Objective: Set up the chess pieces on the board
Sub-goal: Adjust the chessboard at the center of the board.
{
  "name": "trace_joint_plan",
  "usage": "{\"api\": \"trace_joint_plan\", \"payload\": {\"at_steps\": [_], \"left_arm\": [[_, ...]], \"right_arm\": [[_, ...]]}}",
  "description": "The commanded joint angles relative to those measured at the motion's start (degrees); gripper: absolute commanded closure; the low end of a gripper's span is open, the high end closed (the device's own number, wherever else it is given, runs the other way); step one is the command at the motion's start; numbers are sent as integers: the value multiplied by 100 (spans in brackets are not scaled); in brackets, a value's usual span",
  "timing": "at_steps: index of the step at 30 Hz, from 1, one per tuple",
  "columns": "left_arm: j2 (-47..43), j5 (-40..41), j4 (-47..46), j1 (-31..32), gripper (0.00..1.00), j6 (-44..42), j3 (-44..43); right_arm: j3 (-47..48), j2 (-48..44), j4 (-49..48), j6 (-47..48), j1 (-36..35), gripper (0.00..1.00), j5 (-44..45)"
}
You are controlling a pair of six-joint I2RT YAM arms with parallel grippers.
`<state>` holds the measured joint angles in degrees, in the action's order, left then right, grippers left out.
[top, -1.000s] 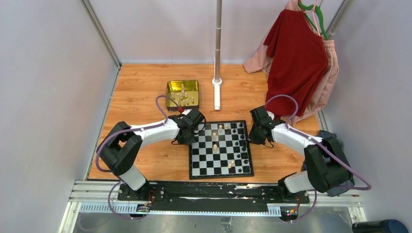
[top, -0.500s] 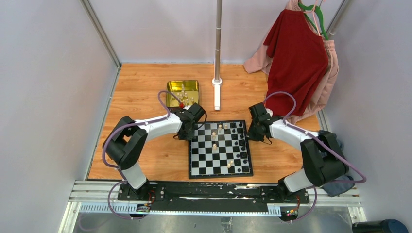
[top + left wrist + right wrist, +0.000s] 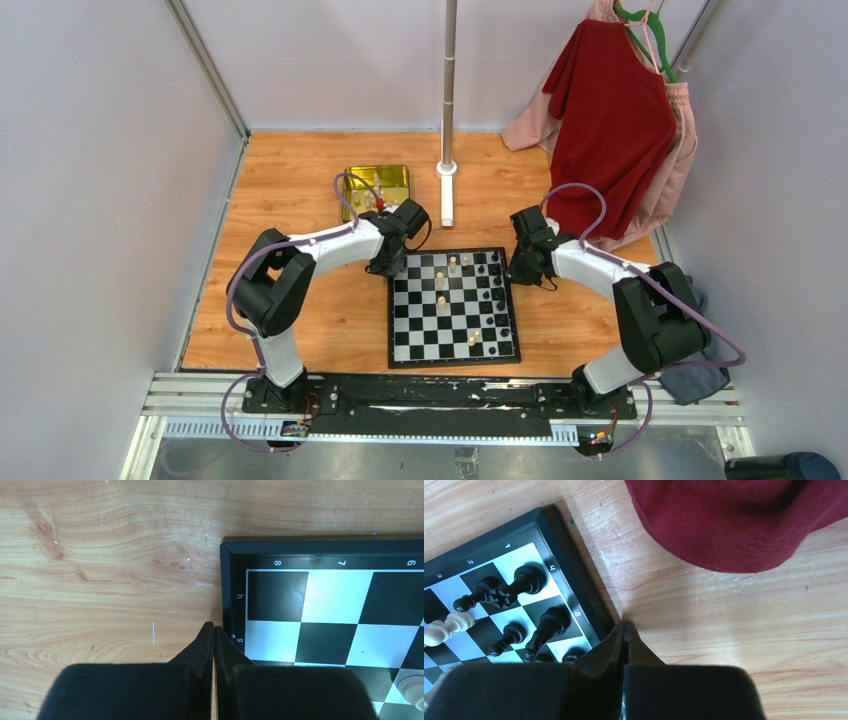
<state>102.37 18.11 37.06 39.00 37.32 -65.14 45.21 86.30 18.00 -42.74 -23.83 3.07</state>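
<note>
Black-and-white checks of the board (image 3: pixel 455 307) carry rows of black chess pieces along the right edge and a few scattered pale ones; more pale ones appear to wait in the gold tin (image 3: pixel 376 183) beyond its far left corner. The left tool (image 3: pixel 213 630) and right tool (image 3: pixel 625 627) hang pinched shut and empty over the wooden surface (image 3: pixel 290 180) just off the board's far corners, probably between picks. Rim numerals 8 and 1 mark those corners.

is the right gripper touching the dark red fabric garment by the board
Apart. The right wrist view shows a strip of bare wooden tabletop between the shut right gripper and the dark red fabric garment.
</note>
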Motion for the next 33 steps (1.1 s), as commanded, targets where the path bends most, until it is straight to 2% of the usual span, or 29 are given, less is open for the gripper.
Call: {"api": "trace_joint_plan", "payload": {"at_steps": [1, 16, 22, 24, 27, 29, 30, 33], "left_arm": [[172, -1255, -1611, 222, 100, 330, -519], [295, -1352, -1533, 222, 100, 197, -750], [146, -1040, -1340, 222, 100, 164, -639], [55, -854, -1238, 209, 97, 146, -600], [-136, -547, -1065, 159, 90, 123, -504], [-319, -332, -977, 112, 76, 103, -405], [-420, -234, -930, 98, 73, 95, -377], [-784, 32, -795, 50, 51, 34, -238]], "right_arm": [[87, 239, -440, -269, -153, 100, -1152], [27, 253, -441, -132, 177, 100, -1146], [143, 269, -343, -47, 199, 100, -1071], [161, 257, -291, -7, 227, 100, -1047], [212, 187, -150, 90, 292, 100, -972], [265, 101, -35, 171, 344, 100, -906], [294, 51, 42, 228, 378, 100, -854], [442, -142, 299, 402, 500, 97, -726]]}}
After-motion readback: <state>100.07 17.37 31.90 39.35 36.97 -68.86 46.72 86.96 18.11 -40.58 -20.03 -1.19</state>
